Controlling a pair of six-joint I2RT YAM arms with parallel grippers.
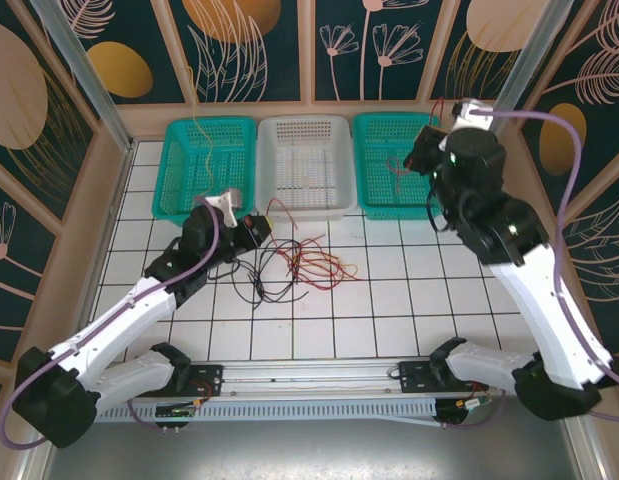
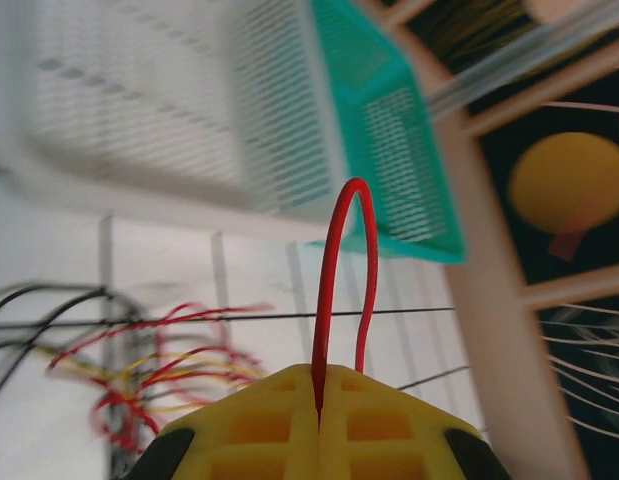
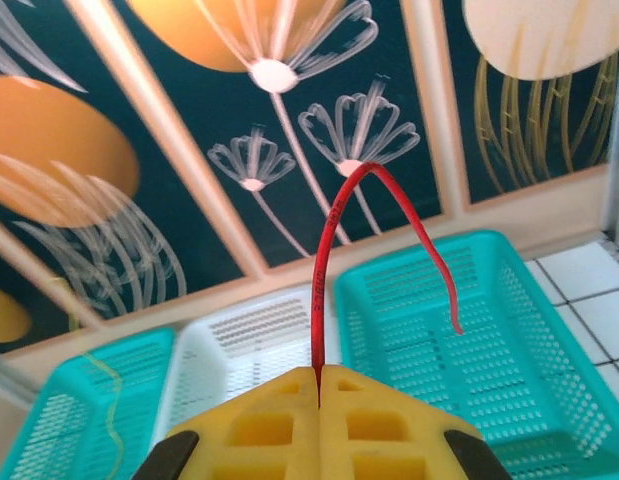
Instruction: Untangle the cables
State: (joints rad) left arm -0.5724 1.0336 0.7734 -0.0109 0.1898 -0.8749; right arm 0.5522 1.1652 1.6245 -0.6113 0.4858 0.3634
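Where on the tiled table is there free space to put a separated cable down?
Bare tiles lie between the cable tangle and the right arm, and along the near rail, nearer than the tangle. It is crowded at centre-left, where the tangle lies beside the left end effector, shut on a red cable.

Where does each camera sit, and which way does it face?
Top external: above, behind the bases, looking down on both arms, cables, baskets.
Left wrist: low over the tiles, facing the white basket; left gripper shut on a red loop.
Right wrist: raised, facing the wall; right gripper shut on a red cable.
All share the white basket.
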